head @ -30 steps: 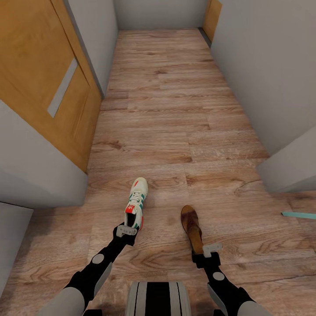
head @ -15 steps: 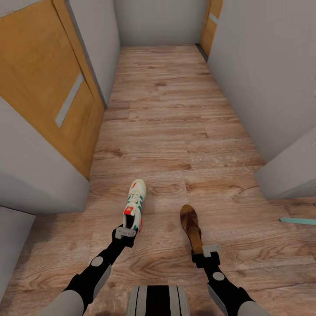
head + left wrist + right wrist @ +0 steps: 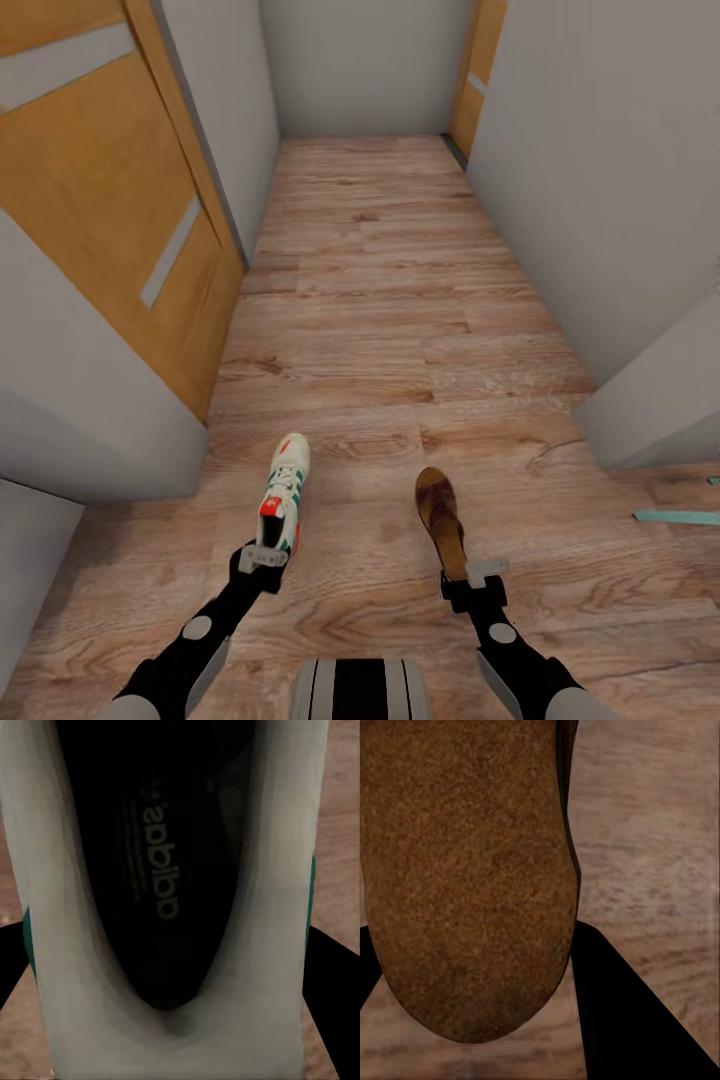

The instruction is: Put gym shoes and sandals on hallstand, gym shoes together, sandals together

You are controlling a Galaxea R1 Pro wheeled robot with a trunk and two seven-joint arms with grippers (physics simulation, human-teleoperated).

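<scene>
Right now your left gripper (image 3: 262, 556) is closed on the heel of a gym shoe (image 3: 281, 493), holding it out ahead of you with its toe pointing down the corridor. From the left wrist camera you look straight into the shoe's (image 3: 180, 900) dark opening, the white collar walls rising on both sides, with a dark finger (image 3: 334, 997) showing at the frame's edge just outside the collar.

Under both arms runs the corridor floor (image 3: 390, 300), its wood-grain planks leading to a grey end wall, with a wooden door (image 3: 120, 230) on your left side.

Further right, your right gripper (image 3: 478, 574) pinches the heel end of a brown sandal (image 3: 440, 515), which also points forward, roughly level with the shoe and well apart from it. The right wrist camera shows the sandal's (image 3: 465, 877) rough brown surface close up; whether that is footbed or sole, you probably cannot tell from so near. A dark finger (image 3: 622, 1012) lies just beside it.
</scene>
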